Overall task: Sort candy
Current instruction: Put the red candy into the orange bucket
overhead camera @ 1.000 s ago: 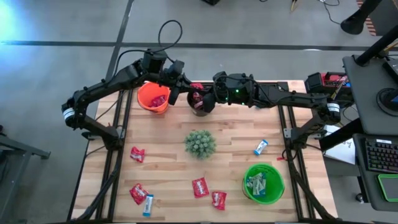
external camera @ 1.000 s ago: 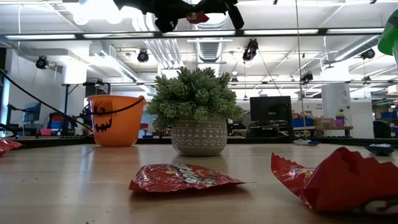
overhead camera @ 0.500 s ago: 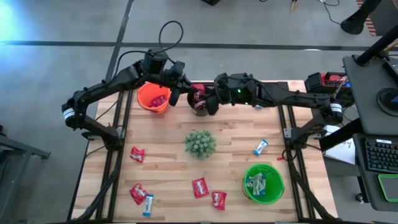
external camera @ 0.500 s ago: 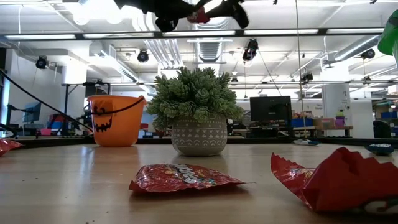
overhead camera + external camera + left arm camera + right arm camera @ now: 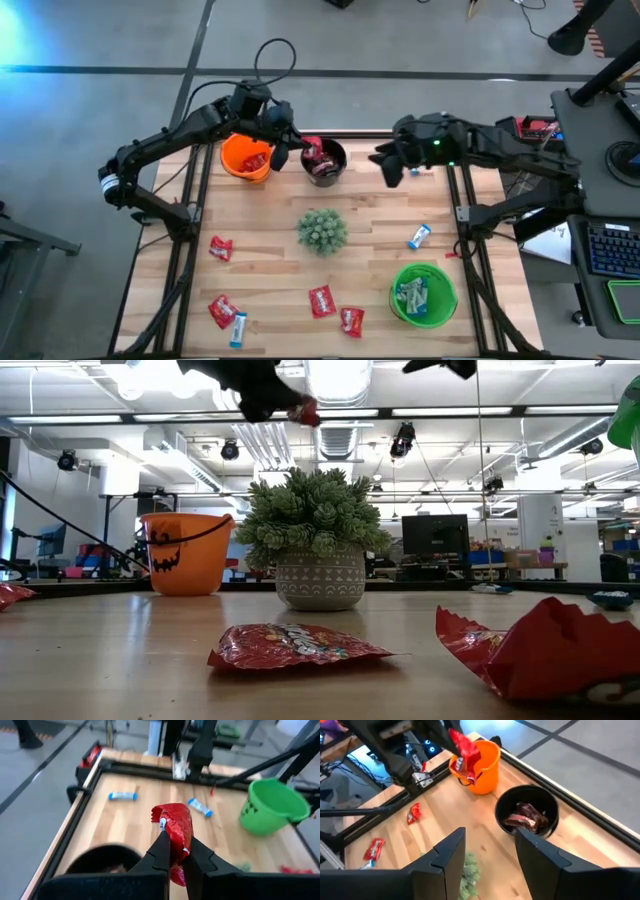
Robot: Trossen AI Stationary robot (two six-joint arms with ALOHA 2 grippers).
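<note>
Candy point(image 5: 311, 148) in a red wrapper hangs pinched in the left gripper point(image 5: 296, 150) above the table's far edge, between the orange bucket point(image 5: 246, 158) and the black bucket point(image 5: 325, 163). Right gripper point(image 5: 388, 166) hovers nearby, fingers spread and empty.

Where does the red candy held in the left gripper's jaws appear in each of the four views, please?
High view: red candy at the black bucket's rim, table's far side.
Low view: top centre, above the plant.
Left wrist view: centre, between the jaws.
Right wrist view: upper middle, before the orange bucket.
Shared landmark: the plant.
</note>
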